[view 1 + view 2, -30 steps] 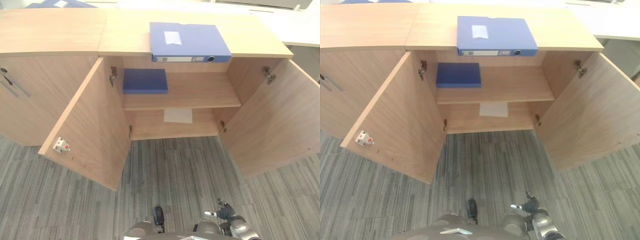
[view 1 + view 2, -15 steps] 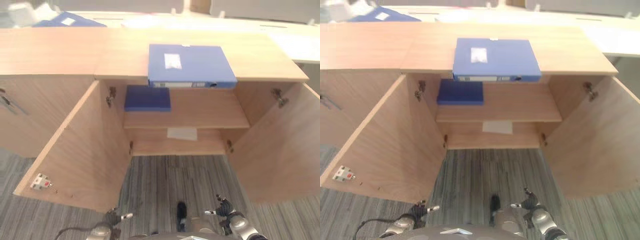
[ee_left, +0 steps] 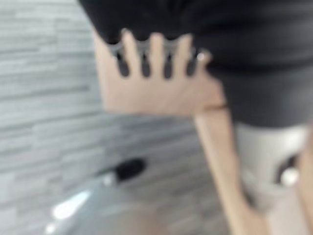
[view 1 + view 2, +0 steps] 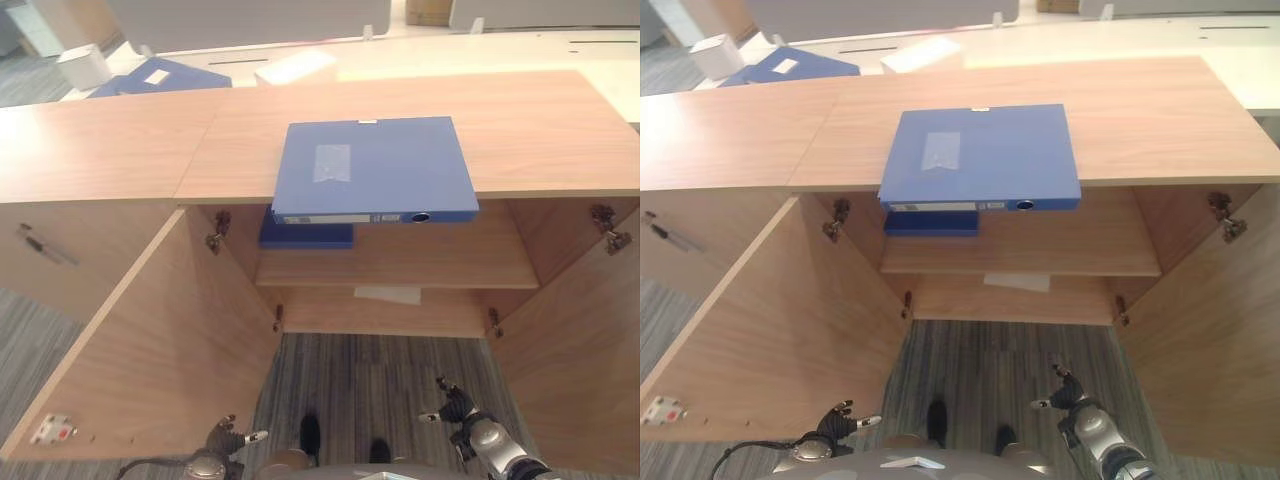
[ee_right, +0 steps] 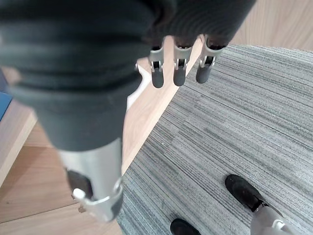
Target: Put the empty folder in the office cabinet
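Note:
A blue folder (image 4: 370,170) with a white label lies flat on the wooden cabinet top (image 4: 540,130), its spine over the front edge. Below it, a second blue folder (image 4: 305,237) rests at the left of the upper shelf (image 4: 430,265) inside the open cabinet. My left hand (image 4: 222,440) hangs low near the floor in front of the left door, its fingers (image 3: 151,51) straight and holding nothing. Over the carpet before the right door, my right hand (image 4: 458,408) is open too, its dark-tipped fingers (image 5: 178,73) empty.
Both cabinet doors stand wide open, the left door (image 4: 150,370) and the right door (image 4: 585,390) flanking the carpet strip (image 4: 380,380). A white sheet (image 4: 388,294) lies on the lower shelf. Another blue folder (image 4: 150,78) and a white box (image 4: 295,67) sit behind the cabinet.
The camera has moved nearer and looks more over the cabinet top. My left hand has come into view at the bottom. The folders have not moved.

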Available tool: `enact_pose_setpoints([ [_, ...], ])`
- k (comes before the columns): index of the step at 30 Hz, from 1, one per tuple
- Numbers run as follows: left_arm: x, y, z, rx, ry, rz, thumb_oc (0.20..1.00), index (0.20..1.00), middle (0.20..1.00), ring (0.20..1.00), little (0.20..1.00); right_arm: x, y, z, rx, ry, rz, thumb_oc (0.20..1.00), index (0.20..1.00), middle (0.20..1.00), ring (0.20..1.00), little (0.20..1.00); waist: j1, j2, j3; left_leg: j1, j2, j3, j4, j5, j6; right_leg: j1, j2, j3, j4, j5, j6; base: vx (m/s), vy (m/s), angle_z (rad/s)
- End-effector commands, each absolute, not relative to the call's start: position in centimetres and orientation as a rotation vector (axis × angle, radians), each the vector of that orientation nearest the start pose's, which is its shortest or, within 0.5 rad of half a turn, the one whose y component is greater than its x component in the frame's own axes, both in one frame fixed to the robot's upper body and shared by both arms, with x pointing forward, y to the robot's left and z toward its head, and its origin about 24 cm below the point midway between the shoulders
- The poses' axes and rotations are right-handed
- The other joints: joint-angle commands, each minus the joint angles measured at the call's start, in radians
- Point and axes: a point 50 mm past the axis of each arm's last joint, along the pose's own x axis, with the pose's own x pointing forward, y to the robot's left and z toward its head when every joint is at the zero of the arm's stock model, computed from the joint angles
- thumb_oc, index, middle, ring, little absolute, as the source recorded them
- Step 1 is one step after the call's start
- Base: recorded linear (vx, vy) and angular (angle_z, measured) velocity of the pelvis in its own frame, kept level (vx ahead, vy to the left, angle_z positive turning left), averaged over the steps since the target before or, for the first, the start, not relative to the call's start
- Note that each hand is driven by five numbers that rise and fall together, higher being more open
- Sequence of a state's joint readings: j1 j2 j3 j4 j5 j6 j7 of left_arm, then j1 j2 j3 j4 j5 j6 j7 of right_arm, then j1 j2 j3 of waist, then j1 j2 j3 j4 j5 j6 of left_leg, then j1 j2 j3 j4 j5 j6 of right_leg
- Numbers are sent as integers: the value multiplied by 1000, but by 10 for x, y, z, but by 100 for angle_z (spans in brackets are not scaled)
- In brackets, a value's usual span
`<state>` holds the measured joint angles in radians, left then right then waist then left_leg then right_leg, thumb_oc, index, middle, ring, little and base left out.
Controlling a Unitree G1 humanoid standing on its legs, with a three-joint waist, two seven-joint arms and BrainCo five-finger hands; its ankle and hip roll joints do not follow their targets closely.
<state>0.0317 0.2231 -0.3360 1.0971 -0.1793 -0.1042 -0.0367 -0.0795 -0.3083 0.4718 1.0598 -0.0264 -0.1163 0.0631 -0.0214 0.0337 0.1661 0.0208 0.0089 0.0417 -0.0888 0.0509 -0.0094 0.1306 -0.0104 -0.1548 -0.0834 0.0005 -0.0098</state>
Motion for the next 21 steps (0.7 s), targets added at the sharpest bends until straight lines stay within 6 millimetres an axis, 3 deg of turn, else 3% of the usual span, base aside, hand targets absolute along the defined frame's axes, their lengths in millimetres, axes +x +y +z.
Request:
enact_pose_setpoints([
  [1, 134, 231, -139, 432, 901, -17, 1000, 1000, 1000, 1000, 1000, 158, -198, -137, -550, 884, 388, 1000, 1000, 1000, 1000, 1000, 44, 3, 18, 54, -6, 4, 19, -41, 17, -90, -121, -50, 127, 14, 115, 31, 2, -23],
  [2, 134, 231, -139, 432, 901, -17, 1000, 1000, 1000, 1000, 1000, 158, -198, -137, -550, 884, 388, 1000, 1000, 1000, 1000, 1000, 44, 3, 18, 54, -6, 4, 19, -41, 17, -90, -121, -50, 127, 14, 115, -2, -30, -14],
  [5, 151, 252, -120, 500, 770, 91, 1000, 1000, 1000, 1000, 1000, 162, -196, -136, -565, 881, 411, 1000, 1000, 1000, 1000, 1000, 77, 6, 29, 60, 22, 77, 59, -64, 22, -98, -194, -134, 146, 50, 139, -48, -98, -51],
  [7, 161, 256, -112, 516, 716, 109, 1000, 1000, 1000, 1000, 1000, 163, -193, -136, -587, 867, 437, 1000, 1000, 1000, 1000, 1000, 82, 7, 34, 66, 35, 88, 61, -68, 17, -102, -207, -136, 145, 61, 146, -35, -130, -57],
  [10, 183, 247, -94, 636, 572, 15, 1000, 1000, 1000, 1000, 1000, 165, -197, -134, -598, 902, 474, 1000, 1000, 1000, 1000, 1000, 81, 1, 30, 89, 62, 103, 41, -56, -3, -54, -176, -134, 88, 53, 141, -32, -187, -17],
  [15, 218, 225, -63, 649, 379, 23, 1000, 1000, 1000, 1000, 1000, 167, -207, -131, -599, 922, 494, 1000, 1000, 1000, 1000, 1000, 80, -10, -1, 87, 92, 115, 7, -17, -47, -3, -134, -146, 6, 51, 117, -8, -105, 8],
  [17, 220, 224, -60, 662, 354, 25, 1000, 1000, 1000, 1000, 1000, 166, -208, -131, -595, 923, 491, 1000, 1000, 1000, 1000, 1000, 81, -12, -4, 85, 94, 114, 7, -16, -51, -1, -131, -146, 3, 49, 115, -20, -33, -7],
  [21, 233, 225, -26, 791, 138, 91, 1000, 1000, 1000, 1000, 1000, 164, -211, -131, -574, 935, 469, 1000, 1000, 1000, 1000, 1000, 93, -12, -9, 83, 102, 112, 8, -15, -65, 13, -120, -150, -3, 34, 105, -31, -24, -6],
])
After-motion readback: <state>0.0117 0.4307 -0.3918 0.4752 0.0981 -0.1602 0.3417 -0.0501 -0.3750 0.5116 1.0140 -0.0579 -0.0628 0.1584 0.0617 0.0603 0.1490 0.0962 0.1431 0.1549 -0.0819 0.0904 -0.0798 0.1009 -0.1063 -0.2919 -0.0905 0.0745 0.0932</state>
